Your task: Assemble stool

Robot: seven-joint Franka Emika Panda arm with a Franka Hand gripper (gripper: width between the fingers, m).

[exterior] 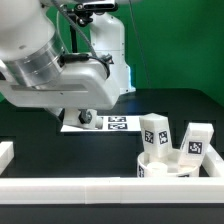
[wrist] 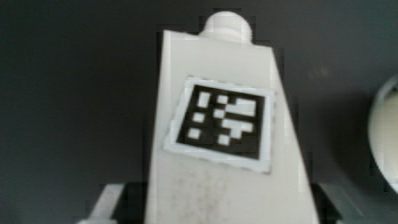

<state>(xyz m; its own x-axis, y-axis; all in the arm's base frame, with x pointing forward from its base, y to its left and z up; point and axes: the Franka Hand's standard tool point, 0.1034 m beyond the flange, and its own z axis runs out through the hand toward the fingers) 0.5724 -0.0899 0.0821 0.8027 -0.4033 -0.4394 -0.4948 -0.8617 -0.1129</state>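
Note:
In the wrist view my gripper [wrist: 217,205] is shut on a white stool leg [wrist: 217,110] with a black-and-white tag on its face and a round peg at its far tip. A grey finger [wrist: 111,203] shows on each side of the leg. The rim of the round seat disc [wrist: 384,130] shows at one edge. In the exterior view the seat disc [exterior: 152,171] lies at the front right, with two more legs [exterior: 155,134] [exterior: 195,142] standing upright at it. The gripper [exterior: 88,118] is low under the arm, over the marker board, and its leg partly shows there.
The marker board [exterior: 112,123] lies flat at mid-table behind the gripper. A long white border bar [exterior: 90,190] runs along the front, and another [exterior: 5,152] sits at the exterior view's left. The arm's body fills the upper left.

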